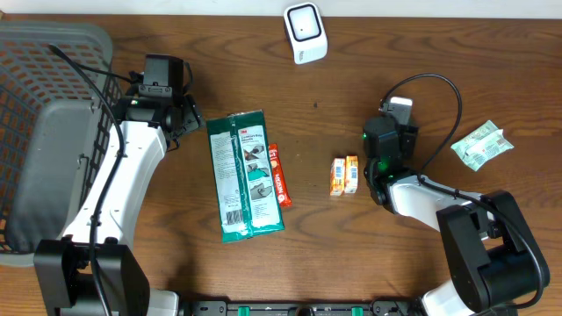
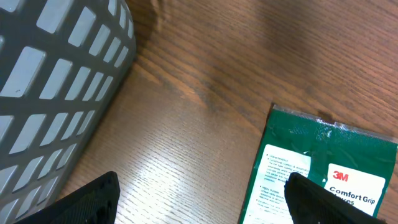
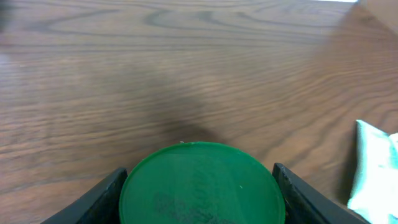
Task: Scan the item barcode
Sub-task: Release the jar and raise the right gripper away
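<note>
A round green-topped item (image 3: 202, 168) sits pinched in the right gripper (image 3: 202, 194) at 5 o'clock from the white scanner (image 1: 305, 32), flat face toward the wrist camera, its long axis hidden, while the left gripper (image 2: 202, 202) hangs spread wide.

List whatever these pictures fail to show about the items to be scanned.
- Barcodes: none is readable on the green 3M package, the red bar or the orange boxes; the print is too small in the overhead view.
- Green round item between the fingers of the right gripper: cut off by the bottom edge of the right wrist view, and hidden under that gripper overhead.
- Green 3M package, left wrist view: cropped by the right and bottom edges.
</note>
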